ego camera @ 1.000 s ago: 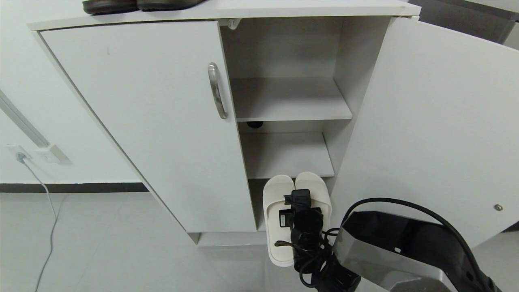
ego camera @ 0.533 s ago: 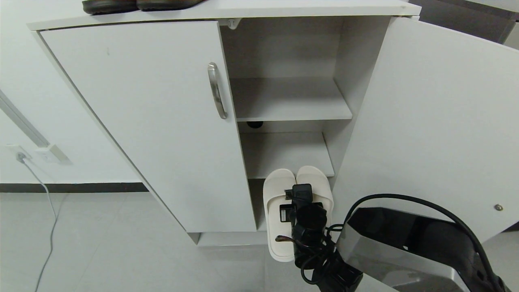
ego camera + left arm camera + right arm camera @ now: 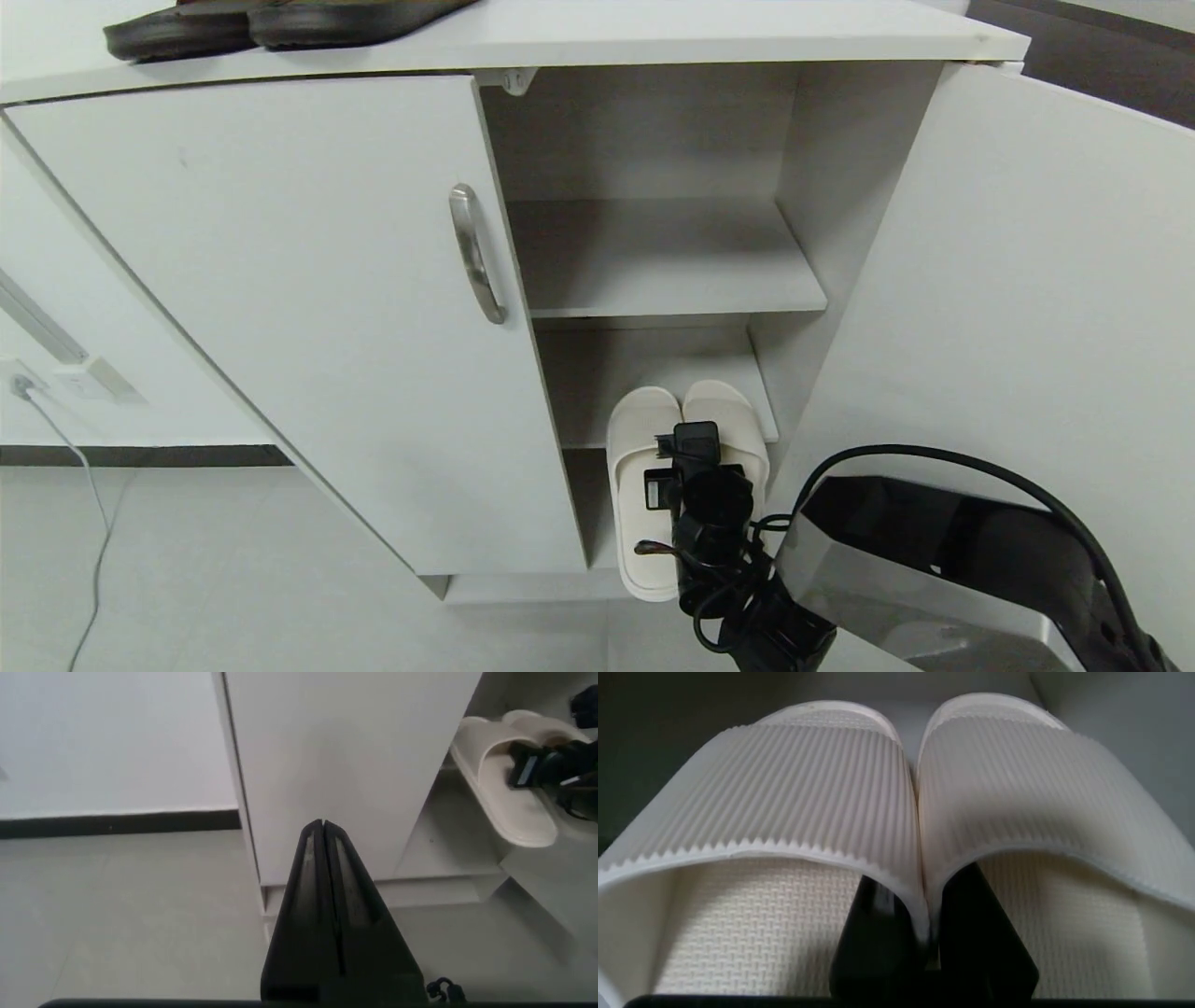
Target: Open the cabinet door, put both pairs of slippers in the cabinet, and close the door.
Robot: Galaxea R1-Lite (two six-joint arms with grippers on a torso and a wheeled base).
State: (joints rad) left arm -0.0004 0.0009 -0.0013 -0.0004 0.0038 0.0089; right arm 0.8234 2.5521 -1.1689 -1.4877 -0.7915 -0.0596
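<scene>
- Right pincer: clamped on the white slippers. In the right wrist view the pincer has one finger inside each slipper, and the two inner strap edges are squeezed together between them.
- Left pincer: fully closed, fingers pressed flat against each other, nothing between them. It hangs low above the floor, in front of the left door and well apart from the white slippers.
- White slippers: held as a pair, side by side and touching, soles down, toes pointing into the open right half of the cabinet. In the head view the toes overlap the front of the lower shelf while the heels project out of the opening. Whether the soles touch any shelf cannot be determined.
- Dark slippers: lying on top of the cabinet, above the left door, at its left end.
- Left door: shut, with a metal handle upright near its inner edge.
- Right door: swung wide open toward the robot's right.
- Upper shelf: sits above the lower shelf, inside the opening.
- Cable: runs from a wall socket down to the floor, left of the cabinet.
</scene>
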